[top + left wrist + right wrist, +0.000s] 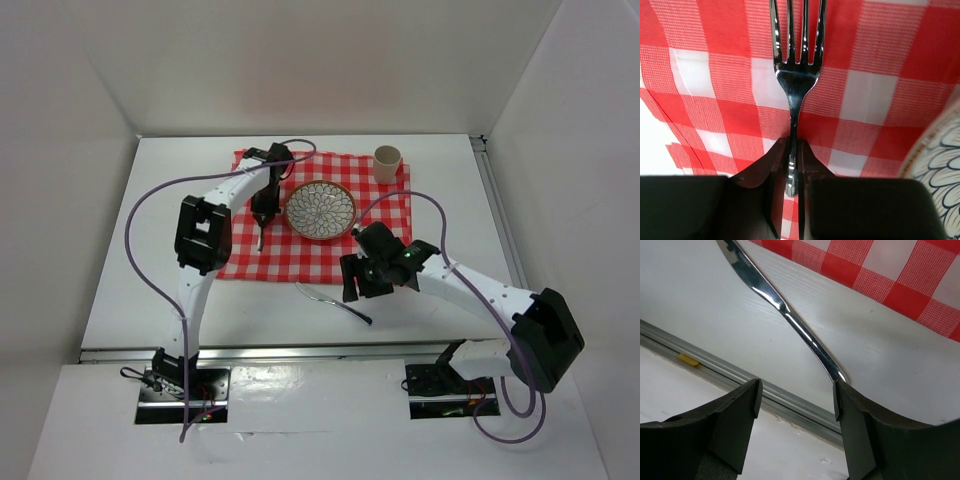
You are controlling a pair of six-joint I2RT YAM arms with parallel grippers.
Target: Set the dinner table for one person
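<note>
My left gripper point(264, 212) is shut on the handle of a silver fork point(261, 236) and holds it over the red-and-white checked cloth point(390, 215), just left of the patterned plate point(320, 210). In the left wrist view the fork point(796, 75) points away from the shut gripper point(791, 150). A silver knife-like utensil point(335, 302) lies on the white dinner table point(150, 270) in front of the cloth. My right gripper point(352, 284) hovers above it, open and empty. In the right wrist view the utensil point(785, 310) ends beside the right fingertip of the gripper point(796, 395).
A beige cup point(388, 163) stands on the cloth's far right corner. The plate's rim point(940, 155) shows at the right of the left wrist view. A metal rail point(715, 362) runs along the table's near edge. White walls enclose the table on three sides.
</note>
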